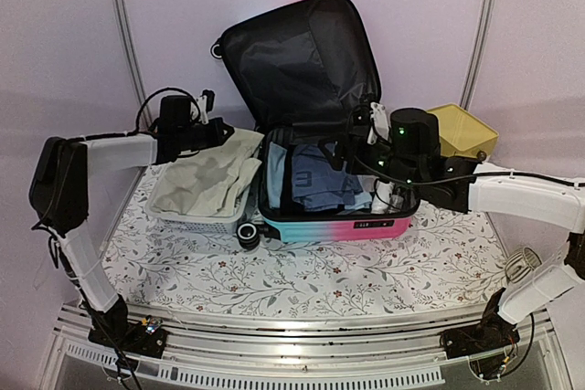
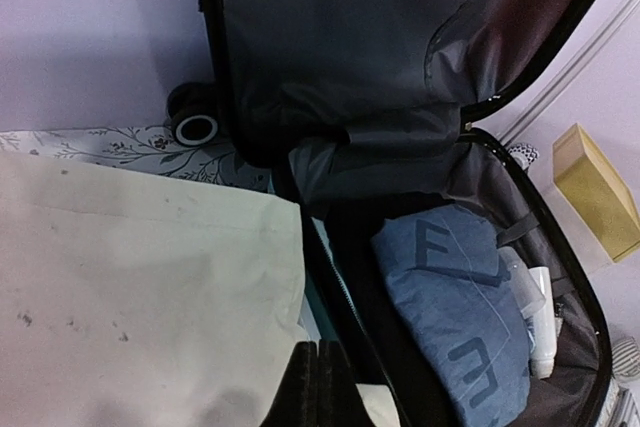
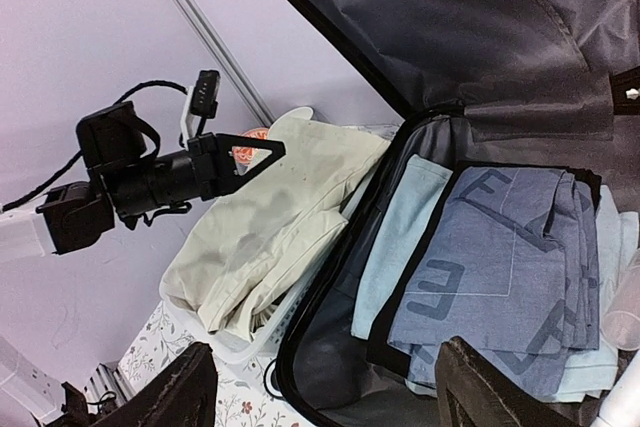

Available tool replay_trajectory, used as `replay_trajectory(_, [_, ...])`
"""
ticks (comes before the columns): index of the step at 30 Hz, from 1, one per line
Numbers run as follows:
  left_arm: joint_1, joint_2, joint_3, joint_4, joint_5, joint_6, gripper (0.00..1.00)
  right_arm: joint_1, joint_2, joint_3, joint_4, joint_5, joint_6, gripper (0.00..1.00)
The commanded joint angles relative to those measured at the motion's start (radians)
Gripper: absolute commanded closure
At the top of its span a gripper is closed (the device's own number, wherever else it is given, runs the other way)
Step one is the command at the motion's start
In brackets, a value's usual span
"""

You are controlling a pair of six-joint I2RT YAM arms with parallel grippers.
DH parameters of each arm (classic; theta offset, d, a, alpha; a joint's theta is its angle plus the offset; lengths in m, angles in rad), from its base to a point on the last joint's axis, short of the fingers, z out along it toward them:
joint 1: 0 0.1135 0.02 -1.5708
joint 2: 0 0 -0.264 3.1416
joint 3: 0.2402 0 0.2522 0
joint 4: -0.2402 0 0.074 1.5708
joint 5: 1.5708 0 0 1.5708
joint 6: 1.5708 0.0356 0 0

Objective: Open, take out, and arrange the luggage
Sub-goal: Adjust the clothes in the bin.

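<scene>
Two containers: luggage [image 1: 338, 226] holds blue clothes [image 1: 320, 184], basket [image 1: 195, 222] cream cloth [image 1: 206, 180]

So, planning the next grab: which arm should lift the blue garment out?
Probably right: the right gripper hangs open over the blue garment in the suitcase; the left gripper is shut over the cream cloth.

Soft, even, lilac-tinted light everywhere, and no glare on the table [image 1: 302, 271]. The lining of the luggage [image 1: 334, 226] goes nearly black, its folds hard to read. The left wrist view is dim and soft, with the cream cloth [image 2: 130, 287] blurring near the lens. On the right wrist view, the right gripper [image 3: 320, 392] shows fingers [image 3: 185, 392] that are dark and unfocused.
</scene>
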Motion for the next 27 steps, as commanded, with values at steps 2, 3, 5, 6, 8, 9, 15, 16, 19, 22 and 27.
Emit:
replay_trajectory(2, [-0.002,0.19,-0.022,0.033,0.016,-0.031,1.0,-0.006,-0.032,-0.025,-0.006,0.007,0.0,0.23])
replay_trajectory(3, [-0.001,0.224,-0.025,0.043,0.022,-0.041,1.0,-0.005,-0.033,-0.027,-0.006,0.005,0.001,0.24])
replay_trajectory(5, [0.003,0.267,-0.028,0.053,0.029,-0.052,1.0,-0.004,-0.041,-0.034,-0.009,0.006,0.004,0.24])
replay_trajectory(6, [0.003,0.277,-0.032,0.059,0.031,-0.055,1.0,-0.005,-0.043,-0.036,-0.01,0.007,0.004,0.24])
replay_trajectory(8, [0.002,0.269,-0.044,0.065,0.029,-0.054,1.0,-0.007,-0.049,-0.041,-0.01,0.01,0.005,0.24])
replay_trajectory(9, [0.002,0.253,-0.052,0.064,0.026,-0.051,1.0,-0.007,-0.052,-0.043,-0.01,0.01,0.007,0.24])
replay_trajectory(15, [0.001,0.042,-0.099,-0.008,-0.041,0.012,1.0,-0.007,-0.061,-0.049,-0.017,0.022,-0.003,0.24])
replay_trajectory(16, [0.003,0.001,-0.109,-0.02,-0.075,0.022,1.0,-0.007,-0.064,-0.049,-0.02,0.028,-0.007,0.24])
replay_trajectory(19, [0.029,-0.094,-0.155,-0.05,-0.184,0.019,1.0,-0.01,-0.075,-0.052,-0.024,0.046,-0.02,0.23])
replay_trajectory(22, [0.091,-0.134,-0.216,-0.012,-0.193,0.019,1.0,-0.011,-0.082,-0.051,-0.025,0.054,-0.033,0.23])
replay_trajectory(27, [0.148,-0.022,-0.255,0.035,-0.236,0.011,1.0,-0.012,-0.085,-0.051,-0.026,0.053,-0.037,0.23])
